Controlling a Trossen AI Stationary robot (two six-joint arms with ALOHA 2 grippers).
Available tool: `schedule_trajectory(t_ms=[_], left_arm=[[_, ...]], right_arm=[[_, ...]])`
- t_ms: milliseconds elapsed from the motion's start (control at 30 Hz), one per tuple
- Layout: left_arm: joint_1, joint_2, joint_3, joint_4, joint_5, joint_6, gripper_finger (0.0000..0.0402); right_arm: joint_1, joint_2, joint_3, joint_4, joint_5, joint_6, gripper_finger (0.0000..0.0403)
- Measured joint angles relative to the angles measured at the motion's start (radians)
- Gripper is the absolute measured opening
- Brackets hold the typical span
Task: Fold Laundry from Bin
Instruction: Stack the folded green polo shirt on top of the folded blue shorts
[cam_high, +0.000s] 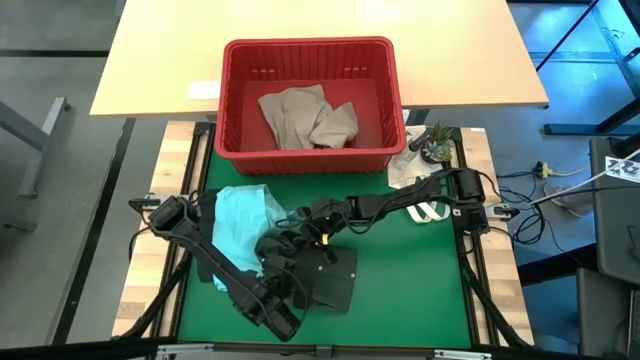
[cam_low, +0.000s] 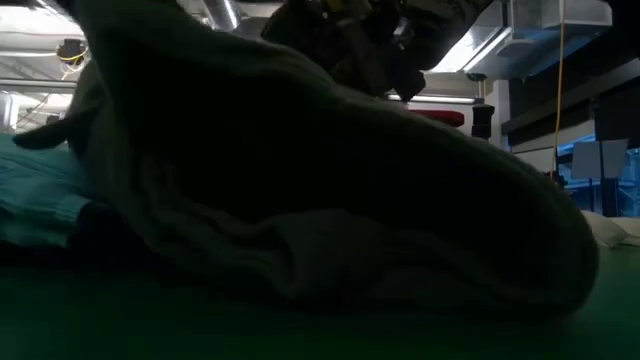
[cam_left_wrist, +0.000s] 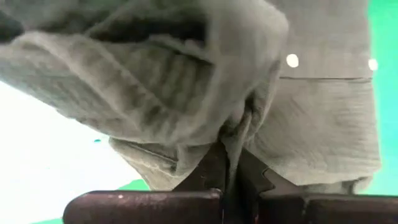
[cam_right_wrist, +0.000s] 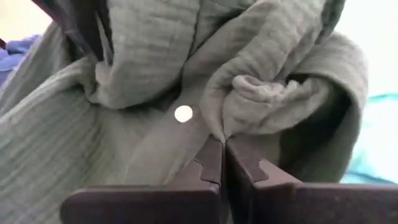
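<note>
The laundry is split between two places in front of you. Largest first: your bench (cam_high: 400, 300), a green-topped work surface with pale wooden edges, carries everything. At its far edge sits the bin (cam_high: 310, 155), a rectangular red plastic basket with ribbed walls and a thick rim, and inside it lies a crumpled beige-tan cloth garment (cam_high: 305, 115). Near the middle of the green surface you have a dark olive green ribbed garment with small pale buttons (cam_high: 335, 280), bunched into a heap that fills most of the low view. Touching it on your left side lies a light teal cloth garment (cam_high: 245, 220), partly spread flat.

Your left tool (cam_left_wrist: 230, 165) is closed, its fingers pinching a fold of the olive garment at the heap's near-left side. Your right tool (cam_right_wrist: 222, 155) is also closed, clamped on another gathered fold of the same garment, beside one of its buttons, nearer the heap's centre. Both arms reach in over the green surface towards that heap.

At the far right corner of your bench, just beside the bin, stands a small green potted plant (cam_high: 437, 143).
</note>
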Motion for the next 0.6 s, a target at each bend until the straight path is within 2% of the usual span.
schedule_trajectory(t_ms=[267, 533, 600], left_arm=[[-0.029, -0.001, 0.056, -0.082, -0.023, 0.000, 0.0000], [-0.060, -0.001, 0.194, -0.362, -0.022, 0.001, 0.0000], [-0.066, -0.005, 0.215, -0.364, -0.022, 0.020, 0.0000]], right_arm=[[0.000, -0.044, 0.000, 0.007, -0.001, 0.000, 0.0005], [0.008, -0.054, 0.000, 0.139, -0.002, 0.105, 0.0005], [0.019, -0.054, 0.000, 0.160, 0.011, 0.124, 0.0005]])
